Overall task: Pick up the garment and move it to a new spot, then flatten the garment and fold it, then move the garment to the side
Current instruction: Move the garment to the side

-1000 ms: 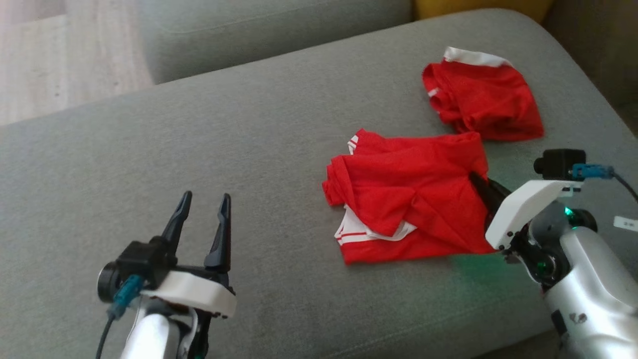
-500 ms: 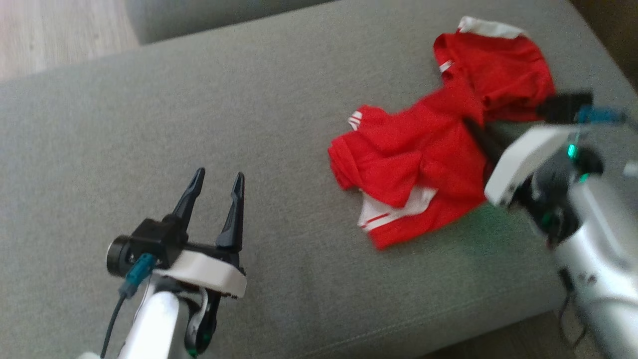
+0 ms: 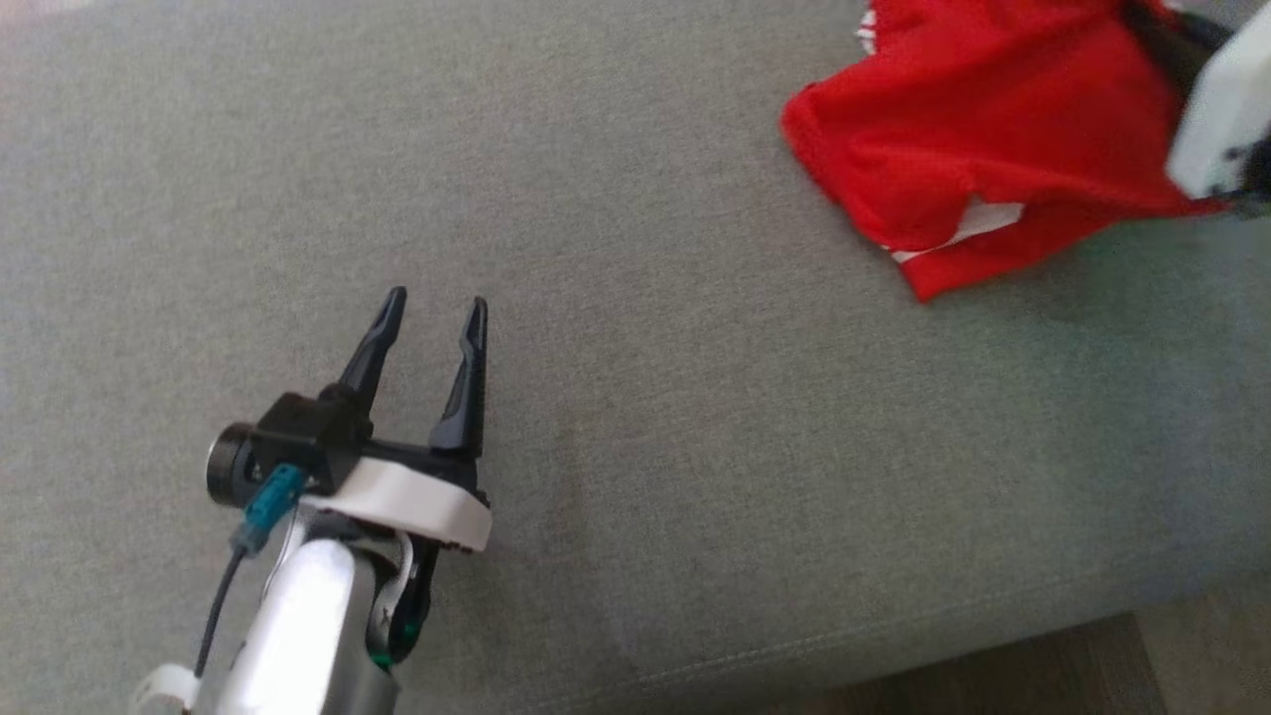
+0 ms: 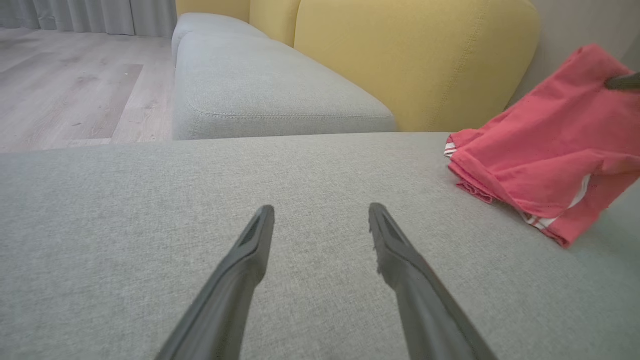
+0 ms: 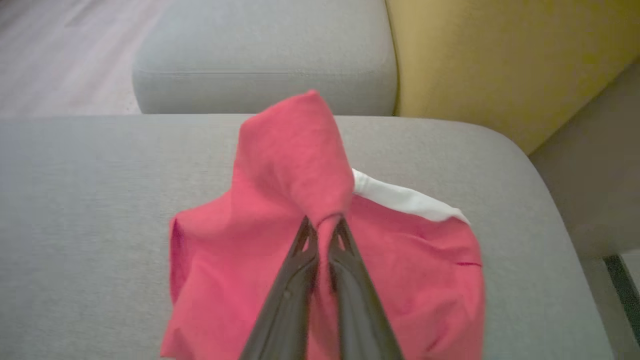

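Your right gripper [image 5: 322, 225] was clenched on a pinched fold of the red garment [image 5: 295, 150], which hung partly lifted at the far right of the grey cushion [image 3: 695, 447], its lower edge seemingly touching it. Your left gripper [image 3: 437, 308] hovered released, well apart

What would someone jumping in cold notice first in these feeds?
The bright red garment at the head view's upper right, draped down to the grey sofa seat from a peak pinched in the shut right hand. Next, the left hand, open and holding nothing, above bare cushion at lower left, and the yellow backrest behind in the wrist views.
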